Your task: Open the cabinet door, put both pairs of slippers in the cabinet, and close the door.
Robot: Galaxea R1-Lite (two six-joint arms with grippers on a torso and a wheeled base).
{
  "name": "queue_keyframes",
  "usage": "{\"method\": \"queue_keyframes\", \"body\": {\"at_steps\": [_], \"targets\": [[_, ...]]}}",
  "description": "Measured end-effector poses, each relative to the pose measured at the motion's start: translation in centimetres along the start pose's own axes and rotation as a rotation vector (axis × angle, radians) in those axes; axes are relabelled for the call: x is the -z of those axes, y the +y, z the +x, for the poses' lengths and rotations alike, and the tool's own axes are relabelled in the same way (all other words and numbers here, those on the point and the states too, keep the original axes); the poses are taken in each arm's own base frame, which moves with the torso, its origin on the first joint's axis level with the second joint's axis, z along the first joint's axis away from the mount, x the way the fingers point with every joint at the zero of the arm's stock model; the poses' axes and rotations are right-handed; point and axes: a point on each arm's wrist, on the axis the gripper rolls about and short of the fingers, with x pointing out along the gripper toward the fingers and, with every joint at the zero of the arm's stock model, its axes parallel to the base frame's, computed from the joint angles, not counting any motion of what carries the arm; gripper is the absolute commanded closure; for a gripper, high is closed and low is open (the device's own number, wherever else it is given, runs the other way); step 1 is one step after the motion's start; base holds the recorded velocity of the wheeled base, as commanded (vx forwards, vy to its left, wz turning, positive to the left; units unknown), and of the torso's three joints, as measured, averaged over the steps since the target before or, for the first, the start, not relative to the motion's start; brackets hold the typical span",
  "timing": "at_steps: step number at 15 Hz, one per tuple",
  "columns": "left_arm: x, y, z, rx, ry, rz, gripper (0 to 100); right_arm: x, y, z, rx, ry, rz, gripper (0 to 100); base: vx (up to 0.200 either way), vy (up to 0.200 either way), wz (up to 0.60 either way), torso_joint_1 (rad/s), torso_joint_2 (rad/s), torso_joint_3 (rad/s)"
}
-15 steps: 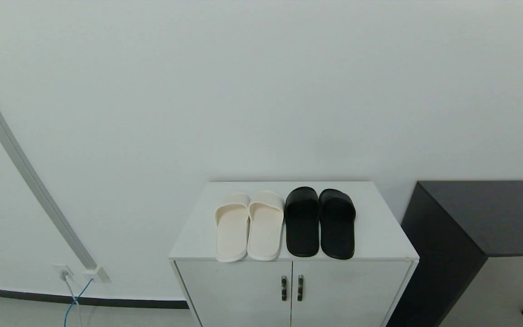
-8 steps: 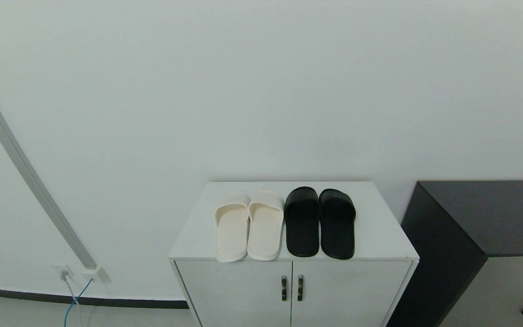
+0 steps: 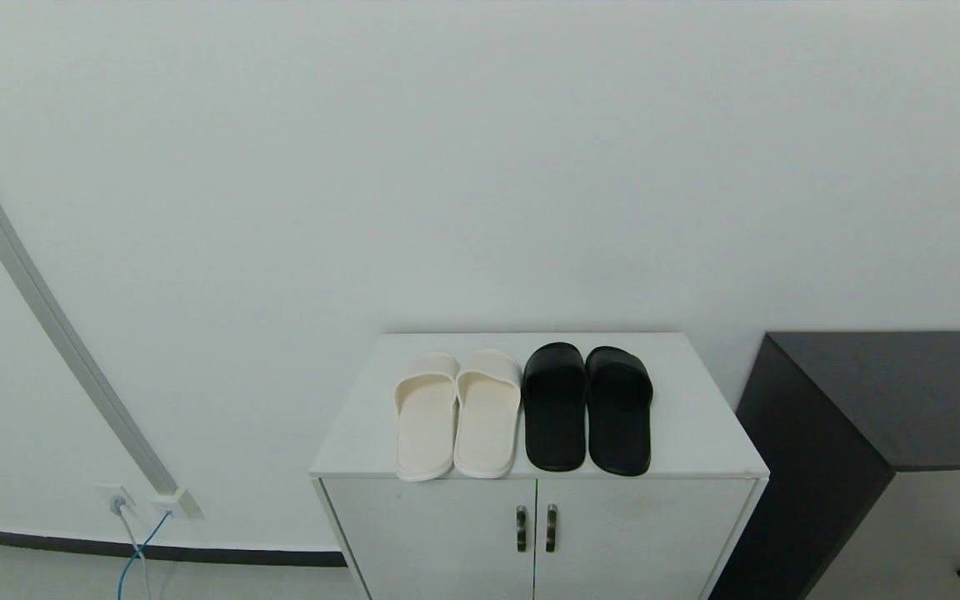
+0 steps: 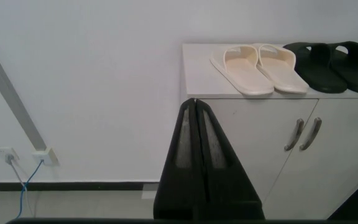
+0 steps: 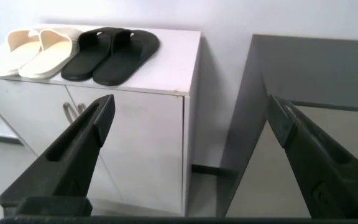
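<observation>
Here's the white cabinet (image 3: 697, 433), both doors (image 3: 438, 533) shut, the twin handles (image 3: 536, 528) side by side at the centre seam. Up on the cabinet top sit both pairs. The white slippers (image 3: 457, 414) lie left of the middle, heels right at the front edge and toes towards the wall. The black slippers (image 3: 587, 408) are tucked in just beside them on the right, the inner shoes touching (a very tidy row of four).

The left hand (image 4: 196, 109) is out in front of the cabinet and apart from it, fingers pressed together with nothing between them. The right hand (image 5: 189, 106) is spread wide and carries nothing, also clear of the cabinet.

A dark cabinet (image 3: 905, 392) stands to the right. A wall socket (image 3: 117, 498) with a blue cable (image 3: 140, 550) is low on the left.
</observation>
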Motion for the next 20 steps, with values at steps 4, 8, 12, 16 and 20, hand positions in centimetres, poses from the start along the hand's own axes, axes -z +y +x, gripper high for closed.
{"method": "queue_keyframes", "body": {"at_steps": [4, 8, 12, 16, 20], "targets": [[0.0, 0.0, 0.0, 0.0, 0.0, 0.0, 100, -2.2, -0.4, 3.6, -0.056, 0.06, 0.005, 0, 0.0, 0.0, 0.0, 0.0, 0.0, 0.0], [0.0, 0.0, 0.0, 0.0, 0.0, 0.0, 100, -3.7, 0.3, 7.5, -0.156, 0.149, 0.003, 0, 0.0, 0.0, 0.0, 0.0, 0.0, 0.0], [0.0, 0.0, 0.0, 0.001, 0.0, 0.006, 100, -4.7, 2.4, 10.1, -0.19, 0.192, 0.028, 0, 0.0, 0.0, 0.0, 0.0, 0.0, 0.0], [0.0, 0.0, 0.0, 0.016, 0.0, 0.033, 100, -5.7, 6.1, 13.0, -0.208, 0.214, 0.053, 0, 0.0, 0.0, 0.0, 0.0, 0.0, 0.0], [0.0, 0.0, 0.0, 0.016, 0.001, 0.03, 100, -6.5, 10.2, 16.5, -0.241, 0.258, 0.09, 0, 0.0, 0.0, 0.0, 0.0, 0.0, 0.0]]}}
